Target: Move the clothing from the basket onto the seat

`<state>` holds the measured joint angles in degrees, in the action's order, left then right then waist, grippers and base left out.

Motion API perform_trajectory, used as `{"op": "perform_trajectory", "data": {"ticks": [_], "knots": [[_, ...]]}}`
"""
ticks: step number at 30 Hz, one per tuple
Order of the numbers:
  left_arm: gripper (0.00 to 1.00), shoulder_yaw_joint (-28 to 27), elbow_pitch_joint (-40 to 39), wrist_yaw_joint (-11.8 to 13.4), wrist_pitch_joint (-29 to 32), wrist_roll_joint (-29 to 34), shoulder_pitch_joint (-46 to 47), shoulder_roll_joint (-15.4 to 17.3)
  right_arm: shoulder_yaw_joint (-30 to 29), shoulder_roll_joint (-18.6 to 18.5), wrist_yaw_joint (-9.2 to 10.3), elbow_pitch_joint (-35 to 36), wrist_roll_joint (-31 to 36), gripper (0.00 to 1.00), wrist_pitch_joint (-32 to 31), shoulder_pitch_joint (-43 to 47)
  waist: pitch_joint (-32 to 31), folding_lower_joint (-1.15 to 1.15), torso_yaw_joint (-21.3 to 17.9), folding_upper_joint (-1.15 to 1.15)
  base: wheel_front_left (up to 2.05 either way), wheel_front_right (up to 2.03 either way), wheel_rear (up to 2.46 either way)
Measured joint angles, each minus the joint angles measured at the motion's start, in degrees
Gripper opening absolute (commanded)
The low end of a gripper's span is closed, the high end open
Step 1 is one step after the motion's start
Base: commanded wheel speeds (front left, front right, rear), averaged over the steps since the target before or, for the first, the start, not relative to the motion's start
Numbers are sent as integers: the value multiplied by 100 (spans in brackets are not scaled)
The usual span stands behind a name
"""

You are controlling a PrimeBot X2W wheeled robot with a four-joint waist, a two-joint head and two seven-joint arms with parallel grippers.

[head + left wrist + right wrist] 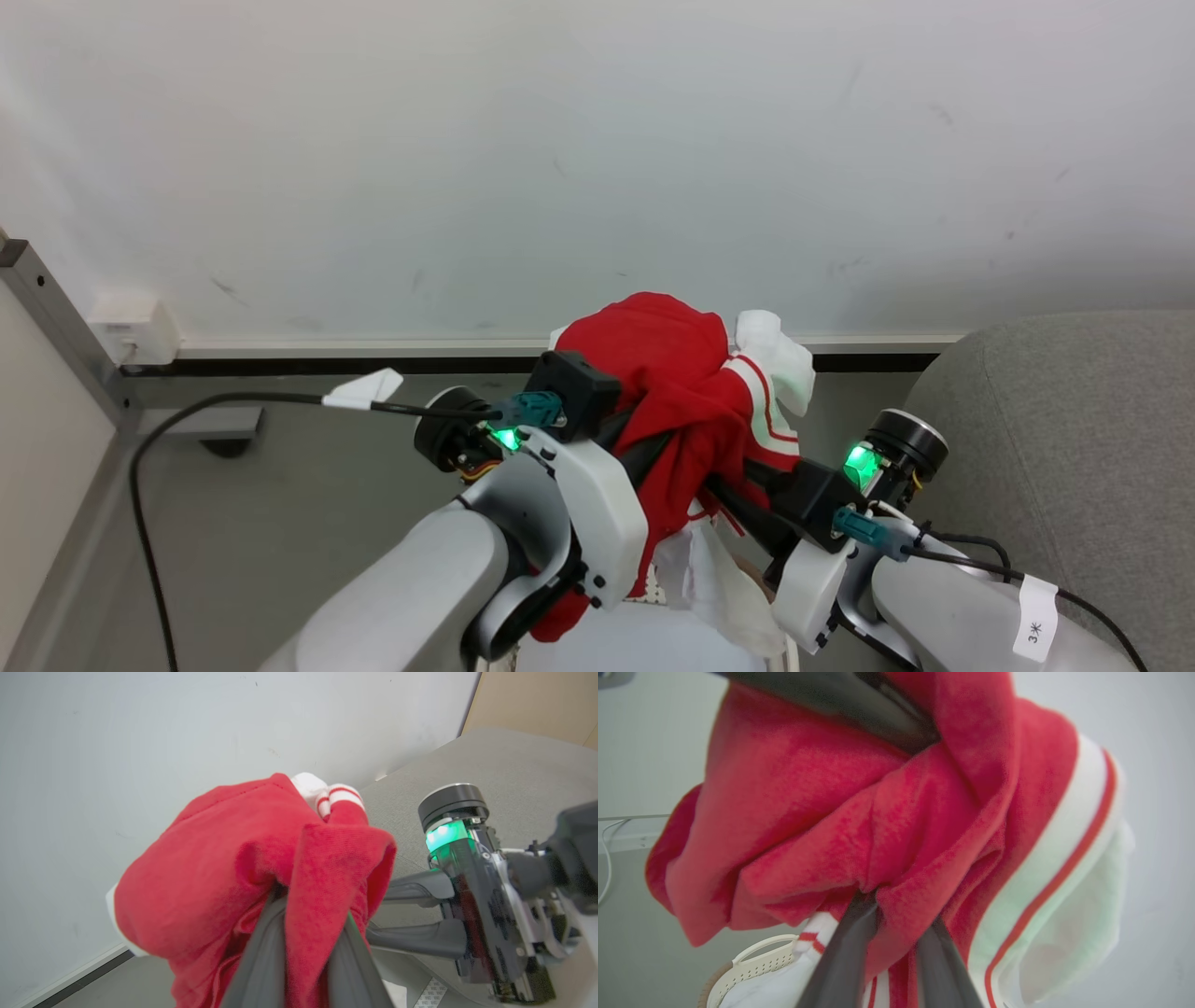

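Observation:
The clothing (672,373), bright red with white panels and striped trim, hangs bunched in the air between my two arms, in front of the wall. My left gripper (644,439) is shut on a red fold (210,868), which is pinched between its dark fingers (261,952). My right gripper (901,910) comes in from the right and is closing on the clothing (808,826) lower down, its fingertips buried in the cloth. The basket (756,961) sits below the bundle; its cream perforated rim shows. The grey seat (1074,420) stands to the right.
A pale white cloth (719,579) hangs below the red bundle. A black cable (233,401) runs across the grey floor at left, near a wall box (135,331) and a metal frame (56,317). The white wall is close behind.

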<state>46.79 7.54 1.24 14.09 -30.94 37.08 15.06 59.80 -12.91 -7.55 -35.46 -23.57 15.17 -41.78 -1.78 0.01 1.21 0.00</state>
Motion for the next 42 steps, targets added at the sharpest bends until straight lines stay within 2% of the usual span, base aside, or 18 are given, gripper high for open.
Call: {"op": "perform_trajectory", "data": {"ticks": [17, 38, 39, 41, 42], "knots": [[0, 15, 215, 90, -58, -42, -2, 42, 67, -126, -1, 163, -374, 0, -2, -30, 66, 0, -65, 0, 0, 0, 0], [0, 60, 589, 159, -208, -186, -96, -14, -67, -200, -1, 215, -525, 0, -3, -51, 235, 0, -101, 0, 0, 0, 0], [1, 60, 615, 159, -210, -186, -96, -19, -69, -202, -1, 215, -525, 0, -3, -52, 245, 0, -99, 0, 0, 0, 0], [14, 67, 649, 160, -221, -186, -94, -27, -75, -211, -1, 214, -539, 0, -3, -52, 255, 0, -92, 0, 0, 0, 0], [24, 74, 658, 165, -256, -186, -94, -31, -78, -214, -1, 215, -548, 0, -3, -52, 258, 0, -88, 0, 0, 0, 0]]}}
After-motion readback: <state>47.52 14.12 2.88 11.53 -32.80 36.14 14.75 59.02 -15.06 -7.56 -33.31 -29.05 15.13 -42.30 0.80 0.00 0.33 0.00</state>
